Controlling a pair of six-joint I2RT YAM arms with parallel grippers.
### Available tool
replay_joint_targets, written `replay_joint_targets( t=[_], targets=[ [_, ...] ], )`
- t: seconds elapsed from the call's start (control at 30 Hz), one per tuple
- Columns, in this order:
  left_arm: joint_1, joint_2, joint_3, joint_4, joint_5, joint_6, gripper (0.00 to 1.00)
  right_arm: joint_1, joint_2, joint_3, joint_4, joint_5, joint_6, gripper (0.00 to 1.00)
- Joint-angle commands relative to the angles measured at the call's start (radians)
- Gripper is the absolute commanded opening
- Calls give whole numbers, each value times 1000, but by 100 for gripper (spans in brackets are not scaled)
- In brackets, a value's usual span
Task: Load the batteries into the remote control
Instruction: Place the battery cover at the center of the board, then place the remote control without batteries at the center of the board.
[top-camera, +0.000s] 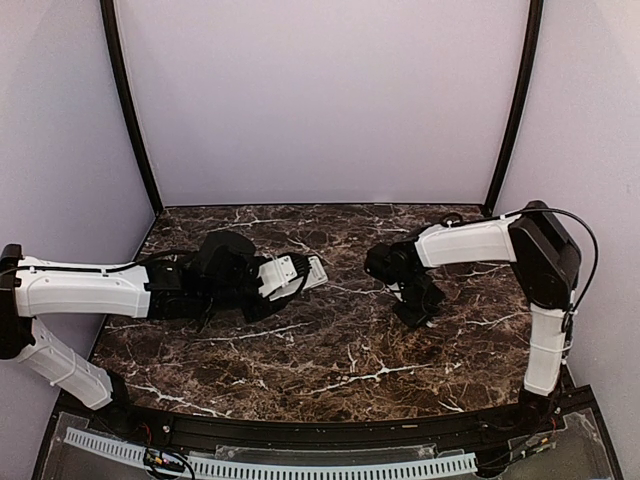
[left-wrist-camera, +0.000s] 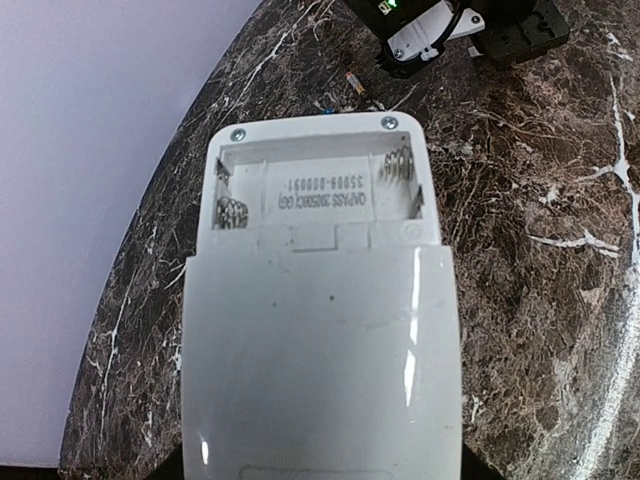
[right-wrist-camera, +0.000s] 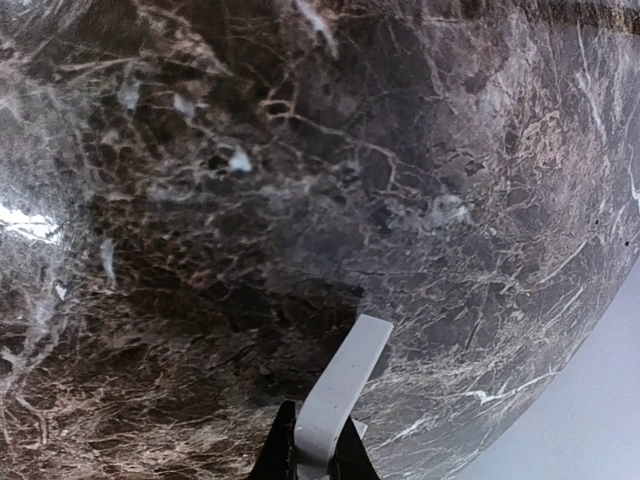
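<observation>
Remote (left-wrist-camera: 320, 330) fills the left wrist view, back side up, held by the left gripper (top-camera: 300, 274), though the fingers themselves lie out of frame. Its bay (left-wrist-camera: 315, 195) at 12 o'clock is uncovered and empty, with springs (left-wrist-camera: 397, 165) bare. Beyond it, further toward 12, a tiny stick that I take for a battery (left-wrist-camera: 352, 82) lies loose on the bench (left-wrist-camera: 540, 300); its colour is orange.

Right wrist view: the right gripper (right-wrist-camera: 318, 455) is closed narrow on a thin white cover (right-wrist-camera: 345, 385), which sticks out toward 1 o'clock above bare marble. No battery or remote shows here.

Top view: both arms reach toward mid-bench, with the remote at 9 o'clock of the right gripper and well apart from it. The battery and the cover cannot be made out.

Risks, as I judge them: the right gripper is occupied, so the cover must go down first. The battery is round and thin on slick stone, so a poor pinch could send it rolling. Pressing it against a spring could shove the remote askew in its grip. A reversed battery would also spoil the load.
</observation>
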Motion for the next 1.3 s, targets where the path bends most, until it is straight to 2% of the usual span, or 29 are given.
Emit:
replay_joint_targets(
  t=[0.0, 0.23, 0.4, 0.53, 0.7, 0.9, 1.13, 1.2, 1.27],
  targets=[
    [3, -48, -9, -14, -3, -11, 0, 12, 19, -8, 32, -83, 12, 7],
    [4, -57, -7, -32, 19, -13, 0, 14, 13, -3, 41, -169, -4, 28],
    [5, -60, 4, -85, 88, -34, 0, 13, -10, 12, 35, -230, -16, 34],
    [13, -44, 23, -201, 190, -60, 0, 12, -56, 27, 38, -331, -44, 37],
    [14, 6, 58, -374, 384, -89, 0, -11, -161, 44, 86, -488, -56, 38],
    [14, 126, 64, -406, 434, -48, 0, -35, -236, 24, 156, -560, -66, 42],
    [14, 362, 143, -432, 416, 5, 0, -36, -252, -45, 183, -594, -67, 45],
    [14, 389, 144, -408, 433, 17, 2, -35, -261, -62, 190, -601, -64, 45],
    [14, 406, 139, -377, 440, 16, 9, -36, -268, -71, 193, -603, -61, 46]
  ],
)
